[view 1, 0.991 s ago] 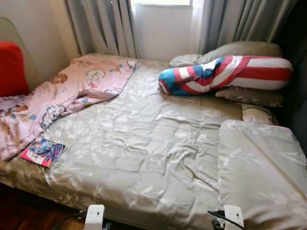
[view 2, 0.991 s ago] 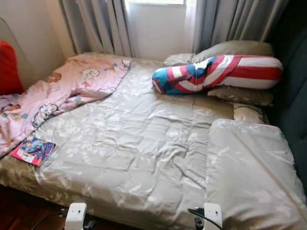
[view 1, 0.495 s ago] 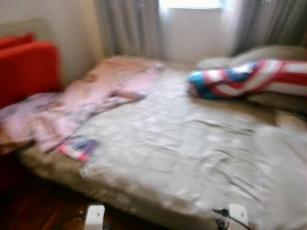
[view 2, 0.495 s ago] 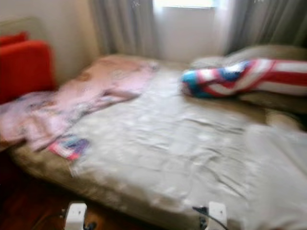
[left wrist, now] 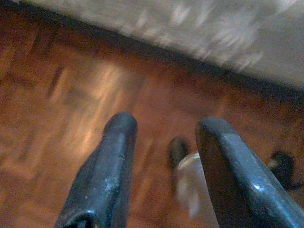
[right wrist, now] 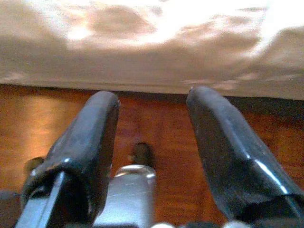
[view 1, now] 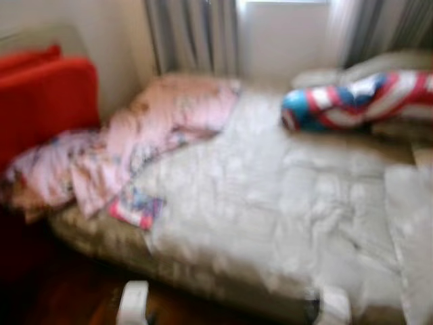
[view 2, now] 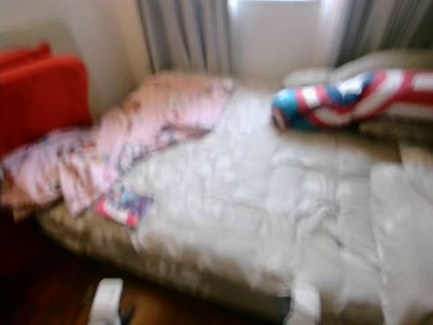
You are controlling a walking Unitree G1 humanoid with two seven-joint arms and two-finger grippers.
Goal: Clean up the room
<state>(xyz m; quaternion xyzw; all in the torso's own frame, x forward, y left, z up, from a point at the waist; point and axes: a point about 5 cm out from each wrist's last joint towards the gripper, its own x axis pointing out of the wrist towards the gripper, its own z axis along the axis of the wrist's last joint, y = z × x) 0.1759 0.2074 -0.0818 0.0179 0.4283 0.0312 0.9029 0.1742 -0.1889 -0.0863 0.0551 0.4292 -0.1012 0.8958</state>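
Bed [view 1: 270,223] with a pale grey quilt, seen blurred from its side. Pink printed blanket [view 1: 135,142] bunched along the left edge, beside a red chair [view 1: 47,95]. Colourful book [view 1: 137,207] lies at the near left edge, touching the blanket. Striped red, white and blue bolster [view 1: 358,101] rests at the head by the grey curtains [view 1: 193,34]. Wooden floor [left wrist: 71,95] borders the bed's near edge. Left gripper [left wrist: 164,137] and right gripper [right wrist: 152,114] hang low over the floor, fingers spread, holding nothing.
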